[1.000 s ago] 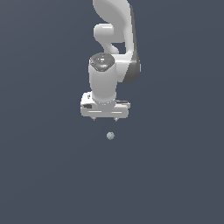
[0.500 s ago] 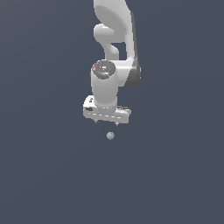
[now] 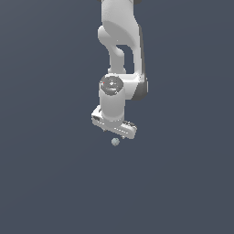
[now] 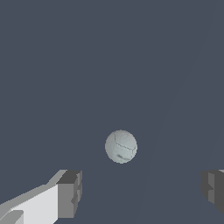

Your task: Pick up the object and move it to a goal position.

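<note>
The object is a tiny pale grey-green ball [image 3: 115,142] lying on the flat dark grey surface, just beneath the white hand in the exterior view. In the wrist view the ball [image 4: 121,146] lies ahead of the gap between the two fingers. My gripper [image 3: 114,133] is open and empty, pointing straight down above the ball and apart from it. One fingertip [image 4: 70,193] and the other fingertip [image 4: 213,189] stand wide apart in the wrist view.
The white arm [image 3: 119,41] rises behind the hand to the picture's top edge. The dark grey surface [image 3: 50,183] fills all the rest of both views.
The gripper has dropped lower toward the ball and shifted slightly to the exterior view's right. The ball has not moved.
</note>
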{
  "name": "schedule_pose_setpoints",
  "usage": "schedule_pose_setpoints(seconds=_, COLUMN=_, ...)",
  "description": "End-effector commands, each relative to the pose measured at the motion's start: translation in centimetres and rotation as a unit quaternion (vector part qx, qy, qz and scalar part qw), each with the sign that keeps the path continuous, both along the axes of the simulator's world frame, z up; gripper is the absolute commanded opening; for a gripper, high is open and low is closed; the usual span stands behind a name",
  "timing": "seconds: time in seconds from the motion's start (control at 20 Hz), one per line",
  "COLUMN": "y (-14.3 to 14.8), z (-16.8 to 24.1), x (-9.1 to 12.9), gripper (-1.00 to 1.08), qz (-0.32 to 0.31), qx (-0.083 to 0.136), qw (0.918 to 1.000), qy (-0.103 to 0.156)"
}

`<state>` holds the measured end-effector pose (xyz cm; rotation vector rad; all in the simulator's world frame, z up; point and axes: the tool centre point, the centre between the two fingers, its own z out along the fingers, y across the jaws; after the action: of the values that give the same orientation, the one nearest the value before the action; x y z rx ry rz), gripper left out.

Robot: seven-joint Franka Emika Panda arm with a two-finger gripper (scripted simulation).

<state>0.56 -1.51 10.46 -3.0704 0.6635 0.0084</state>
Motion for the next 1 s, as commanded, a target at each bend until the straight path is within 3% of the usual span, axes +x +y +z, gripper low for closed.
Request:
schedule_pose_setpoints(seconds=0.0, y=0.2, z=-0.9, x=0.1, gripper=1.0, qz=-0.032, qx=0.0, qw=0.9995, qy=-0.001)
schedule_pose_setpoints(seconds=0.45, y=0.6, z=-3.0, x=0.3, gripper=1.0, qz=-0.101, qx=-0.001, qw=0.9949, qy=-0.002)
schedule_pose_setpoints(seconds=0.95, y=0.7, z=-3.7, x=0.3, gripper=1.0, qz=-0.112, qx=-0.001, qw=0.9937, qy=-0.002)
